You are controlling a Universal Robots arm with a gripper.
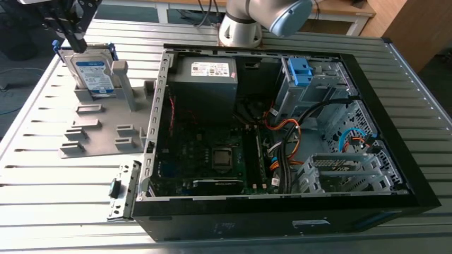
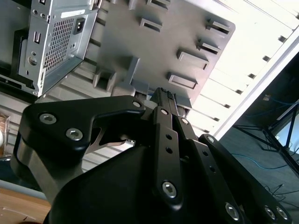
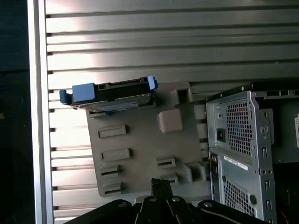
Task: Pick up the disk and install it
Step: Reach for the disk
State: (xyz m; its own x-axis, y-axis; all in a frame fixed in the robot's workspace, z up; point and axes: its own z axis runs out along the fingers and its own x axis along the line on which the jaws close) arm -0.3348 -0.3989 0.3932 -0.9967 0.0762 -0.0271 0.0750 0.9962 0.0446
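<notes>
Fingers (image 3: 157, 187) pressed together, nothing between them. Disk (image 1: 95, 74) stands on edge in grey rack (image 1: 92, 135) on desk (image 1: 42, 174), beyond the fingertips and apart from them. Standing upright likely leaves its top edge free for gripping. Exterior view gives its label face and the open case (image 1: 247, 222); first wrist view gives its blue-framed edge.

A slatted metal tabletop (image 1: 42, 174) gleams under bright light. Past its far edge stand a white-framed desk (image 1: 342, 16) and a wooden cabinet (image 1: 416, 26). Dark floor (image 1: 10, 84) lies at the exterior view's left.
</notes>
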